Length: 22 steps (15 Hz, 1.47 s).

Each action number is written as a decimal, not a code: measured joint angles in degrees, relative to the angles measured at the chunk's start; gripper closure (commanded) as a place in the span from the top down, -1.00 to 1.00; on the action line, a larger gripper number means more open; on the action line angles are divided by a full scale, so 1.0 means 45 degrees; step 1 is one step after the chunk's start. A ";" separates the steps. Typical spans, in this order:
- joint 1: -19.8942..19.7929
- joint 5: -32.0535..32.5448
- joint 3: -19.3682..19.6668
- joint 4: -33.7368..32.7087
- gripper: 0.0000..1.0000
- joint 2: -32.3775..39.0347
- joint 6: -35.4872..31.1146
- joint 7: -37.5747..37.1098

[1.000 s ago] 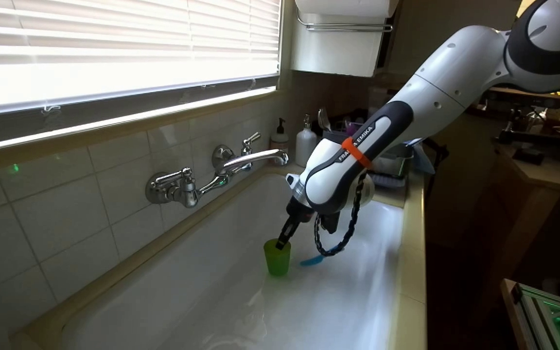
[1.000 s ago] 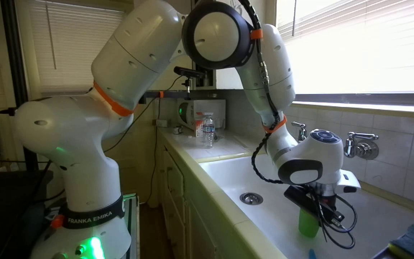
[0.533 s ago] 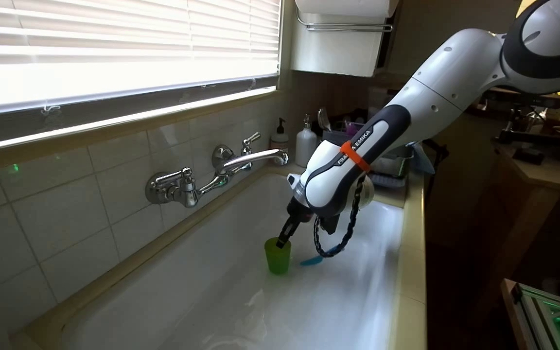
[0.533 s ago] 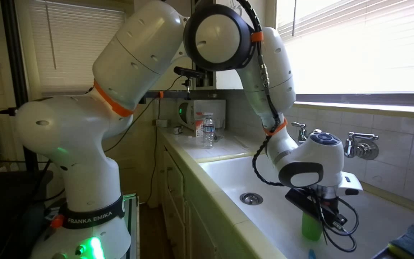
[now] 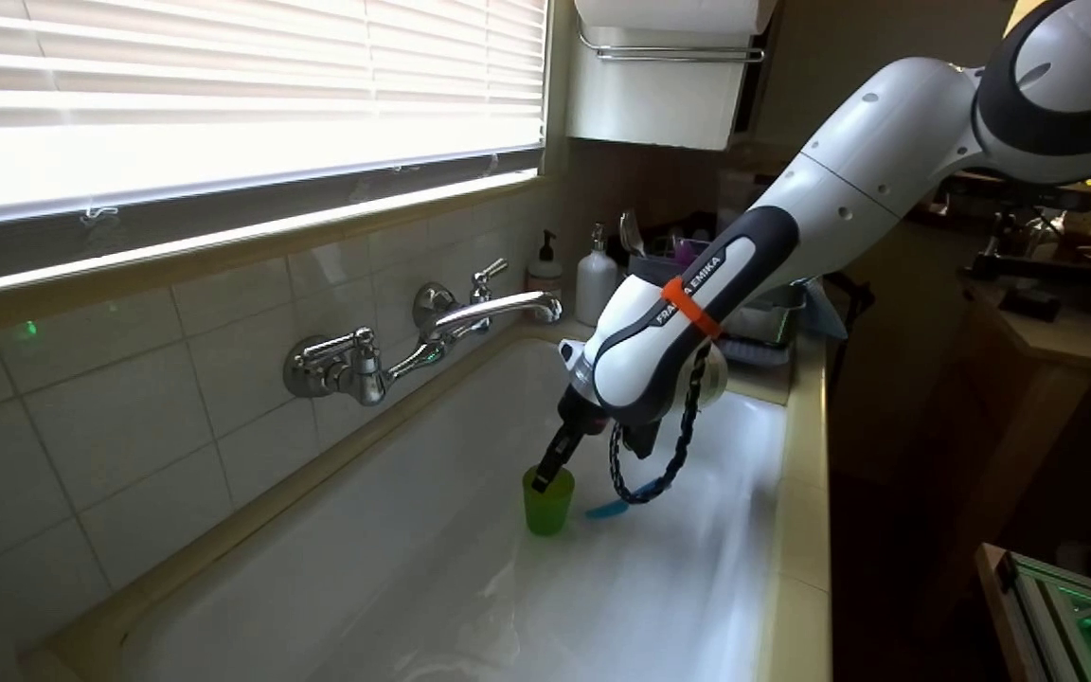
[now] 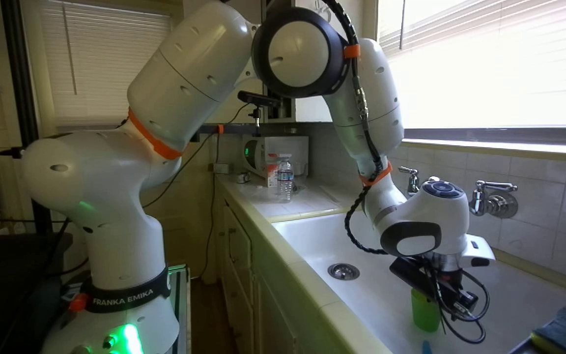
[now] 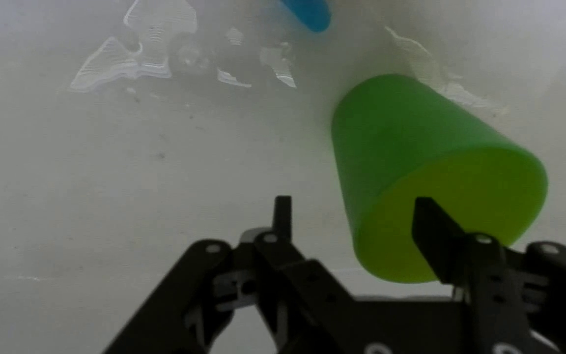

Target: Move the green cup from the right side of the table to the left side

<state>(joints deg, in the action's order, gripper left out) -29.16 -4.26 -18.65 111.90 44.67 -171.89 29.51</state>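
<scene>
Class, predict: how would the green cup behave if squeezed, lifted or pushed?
The green cup looks like thin plastic, so it is probably light and may flex when squeezed. It narrows towards its base, so a high push could tip it. The sink basin under it looks glossy, so sliding is possible too.

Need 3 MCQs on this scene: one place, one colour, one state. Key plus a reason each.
1. Where is the green cup?
A) on the windowsill
B) in the sink basin
C) beside the microwave

2. What colour is the stick-like object near the cup?
A) blue
B) red
C) yellow

3. How is the gripper?
A) fully shut
B) out of view
C) open

Key:
1 B: the white basin surrounds it in an exterior view.
2 A: both exterior views and the wrist view show it blue.
3 C: the wrist view shows a wide gap between its fingers.
</scene>
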 measured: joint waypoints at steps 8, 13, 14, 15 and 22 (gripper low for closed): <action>0.0000 0.0000 0.0000 0.0004 1.00 -0.0035 -0.0010 -0.0049; 0.0057 0.0025 0.0096 0.0312 1.00 -0.0352 -0.0011 -0.0083; 0.0081 0.0031 0.0130 0.0438 1.00 -0.0483 -0.0011 -0.0085; 0.0094 0.0032 0.0148 0.0587 1.00 -0.0633 -0.0022 -0.0085; 0.0084 0.0033 0.0228 0.1934 1.00 -0.2042 -0.0105 -0.0113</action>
<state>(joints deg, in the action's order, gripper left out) -28.78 -4.11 -17.63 120.60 35.49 -172.36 29.00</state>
